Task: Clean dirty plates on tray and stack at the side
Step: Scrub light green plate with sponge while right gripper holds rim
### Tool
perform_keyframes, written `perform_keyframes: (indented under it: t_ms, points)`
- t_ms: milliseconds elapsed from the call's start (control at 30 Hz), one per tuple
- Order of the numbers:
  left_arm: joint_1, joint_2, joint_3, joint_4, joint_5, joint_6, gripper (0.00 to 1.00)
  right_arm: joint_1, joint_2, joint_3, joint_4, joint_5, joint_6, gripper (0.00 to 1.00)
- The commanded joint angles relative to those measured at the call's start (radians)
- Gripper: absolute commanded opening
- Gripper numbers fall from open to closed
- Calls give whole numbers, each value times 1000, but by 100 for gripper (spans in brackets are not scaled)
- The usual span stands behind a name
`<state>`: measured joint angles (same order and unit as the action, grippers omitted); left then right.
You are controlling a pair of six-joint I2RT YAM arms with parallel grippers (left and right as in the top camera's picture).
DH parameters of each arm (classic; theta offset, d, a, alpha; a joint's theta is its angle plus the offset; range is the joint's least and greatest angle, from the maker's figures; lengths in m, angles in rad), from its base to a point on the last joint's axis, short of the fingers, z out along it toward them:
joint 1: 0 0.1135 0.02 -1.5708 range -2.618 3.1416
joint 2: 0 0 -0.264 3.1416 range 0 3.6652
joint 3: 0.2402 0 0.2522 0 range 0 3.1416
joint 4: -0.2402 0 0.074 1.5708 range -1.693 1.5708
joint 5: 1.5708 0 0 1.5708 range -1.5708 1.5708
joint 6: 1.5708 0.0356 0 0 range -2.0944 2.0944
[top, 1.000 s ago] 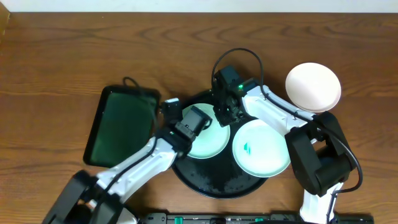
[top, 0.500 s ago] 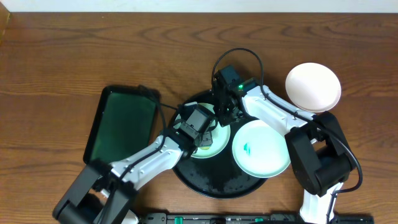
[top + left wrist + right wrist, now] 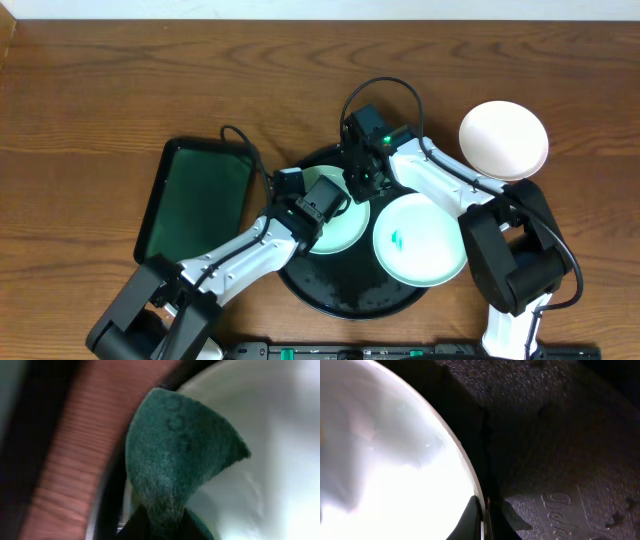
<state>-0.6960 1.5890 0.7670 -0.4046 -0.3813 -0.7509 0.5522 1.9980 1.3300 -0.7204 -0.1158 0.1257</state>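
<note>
Pinching plate (image 3: 345, 231) rim, R pincer (image 3: 358, 191) low.

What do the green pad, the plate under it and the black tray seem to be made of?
The green pad looks like fibrous scouring fabric, matte with fuzzy edges. The plate seems to be glazed ceramic or melamine: smooth, with strong glare. The black tray is probably moulded plastic, pebbled with raised lettering.
</note>
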Motion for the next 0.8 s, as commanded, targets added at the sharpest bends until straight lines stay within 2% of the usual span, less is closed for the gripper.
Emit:
perform_keyframes:
  t_ms: [0, 100, 200, 300, 400, 667, 767]
  points:
    - [17, -59, -31, -19, -180, 24, 7, -10, -8, -5, -6, 64, -4, 1]
    - [16, -151, -31, 11, -143, 24, 7, -10, -8, -5, -10, 63, -3, 1]
    - [17, -232, -32, 89, 14, 24, 7, -8, -8, -5, -9, 62, -3, 1]
    - [16, -237, -32, 180, 211, 24, 7, -7, -8, -5, -5, 56, -3, 1]
    - [16, -190, -32, 212, 315, 5, 7, -7, -8, -5, -3, 55, -3, 1]
    - [18, 33, -32, 262, 311, -23, 7, -7, -8, -5, -1, 55, 10, 1]
    - [29, 83, -32, 236, 216, 27, 7, -8, -8, -5, -1, 56, 10, 1]
